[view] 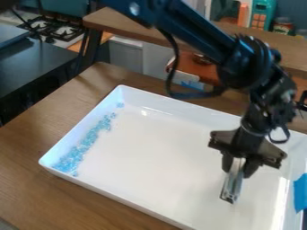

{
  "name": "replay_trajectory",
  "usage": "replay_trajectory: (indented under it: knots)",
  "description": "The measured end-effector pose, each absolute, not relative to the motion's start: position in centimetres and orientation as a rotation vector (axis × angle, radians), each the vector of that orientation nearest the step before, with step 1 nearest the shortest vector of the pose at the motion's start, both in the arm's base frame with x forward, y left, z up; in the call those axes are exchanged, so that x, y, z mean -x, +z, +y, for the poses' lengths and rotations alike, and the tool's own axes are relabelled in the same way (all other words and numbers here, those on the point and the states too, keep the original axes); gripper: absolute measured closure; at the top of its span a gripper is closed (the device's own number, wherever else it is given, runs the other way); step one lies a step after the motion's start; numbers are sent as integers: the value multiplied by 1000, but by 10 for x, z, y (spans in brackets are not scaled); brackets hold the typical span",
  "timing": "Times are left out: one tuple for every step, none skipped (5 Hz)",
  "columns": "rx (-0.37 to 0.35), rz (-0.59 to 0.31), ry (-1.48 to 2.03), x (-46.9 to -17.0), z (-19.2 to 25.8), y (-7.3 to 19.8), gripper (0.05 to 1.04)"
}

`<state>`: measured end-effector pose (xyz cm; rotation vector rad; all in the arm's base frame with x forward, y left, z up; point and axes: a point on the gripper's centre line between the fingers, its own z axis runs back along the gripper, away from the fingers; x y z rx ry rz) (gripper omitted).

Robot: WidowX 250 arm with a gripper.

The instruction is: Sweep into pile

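Observation:
The gripper [239, 166] hangs over the right part of a white rectangular tray [162, 134], pointing down. It is shut on a narrow, pale grey sweeping tool [231, 185], whose lower end hangs at or just above the tray floor; contact cannot be told. Small light-blue pieces [87, 143] lie in a long, loose band along the tray's left wall, thicker toward the near left corner and thinner toward the far corner. The tool is well apart from them, across the tray.
The tray's raised walls stand on a brown wooden table [36, 130]. Blue tape [301, 192] is on the tray's right side. Behind are a wooden shelf [129, 21], an orange-brown object [201, 67] and a stove [57, 29]. A cable loops below the arm.

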<state>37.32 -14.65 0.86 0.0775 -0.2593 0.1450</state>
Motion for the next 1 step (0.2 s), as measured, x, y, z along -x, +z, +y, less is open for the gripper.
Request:
replay_trajectory:
  knots:
    - [-73, -253, 134, -377, -157, -11, 640]
